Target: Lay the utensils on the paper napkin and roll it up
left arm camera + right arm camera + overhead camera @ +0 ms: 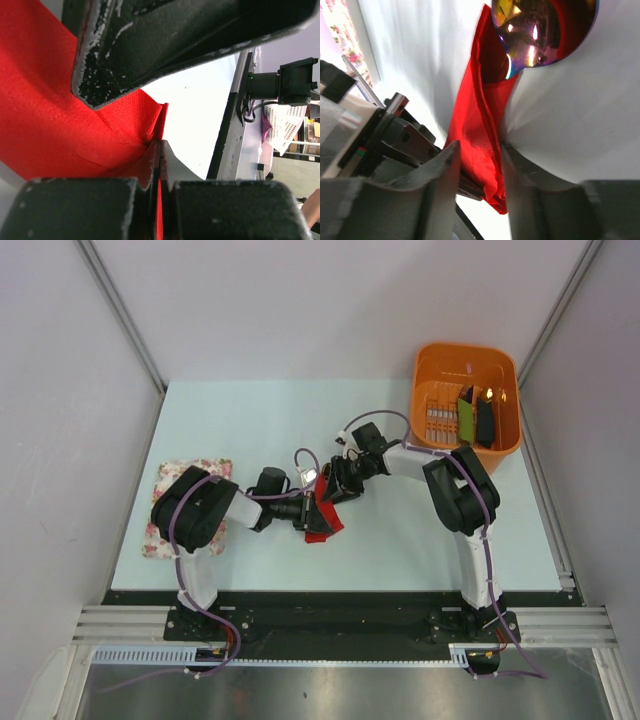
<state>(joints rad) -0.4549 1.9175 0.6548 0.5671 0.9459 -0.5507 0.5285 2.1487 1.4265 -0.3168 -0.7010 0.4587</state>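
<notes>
First, at the near left edge of the table: found a floral cloth lying flat beneath the left arm, taking no part. Toward the table's middle, found the left gripper clamped fully shut on an edge of the paper napkin, evidently to pin the sheet against unrolling. Just right of that, found the right gripper with jaws partly parted, straddling the bunched red fold without pinching it; judged to hold nothing, perhaps readying a fresh bite. Saw one of the utensils, a shiny spoon bowl, poking from the napkin's end; others hidden, if inside. At the far right corner, noted an orange basket keeping a green item and a black item well apart from the work. Judged rolling well along, not confirmed finished.
</notes>
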